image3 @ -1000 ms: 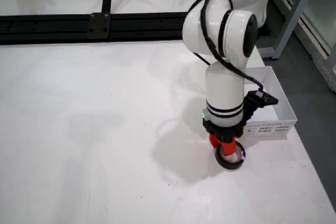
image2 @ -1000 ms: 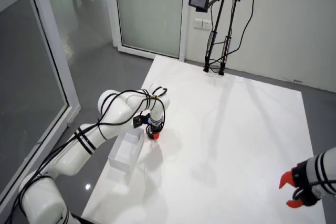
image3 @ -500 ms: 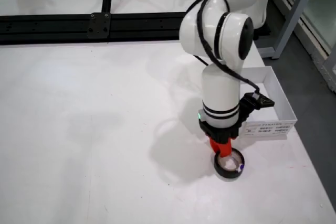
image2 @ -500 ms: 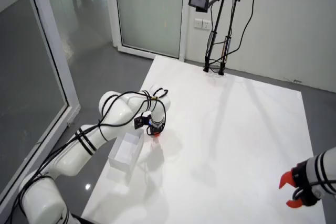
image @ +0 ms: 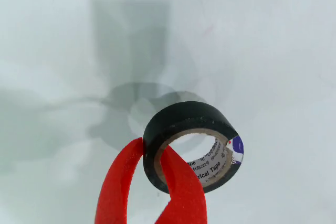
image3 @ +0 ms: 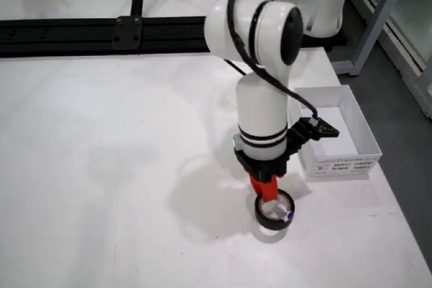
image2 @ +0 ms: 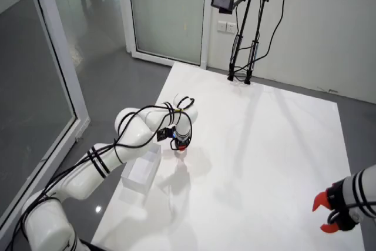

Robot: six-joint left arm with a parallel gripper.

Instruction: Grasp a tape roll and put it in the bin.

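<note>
Your white table (image3: 101, 166) sits in a grey-floored room with glass doors, and on it the working arm's gripper (image: 152, 182) has its red fingers (image: 181, 187) pinching the wall of the black tape roll (image: 189, 142), one finger inside the core and one outside. In the close table view the tape roll (image3: 273, 210) hangs at about 7 o'clock from the white bin (image3: 337, 136), near but apart, and it seems just clear of the table, though you can't be certain. Since only one side of the ring is gripped, a quick swing toward the bin could pivot it loose, or it could clip the bin wall if carried too low.
</note>
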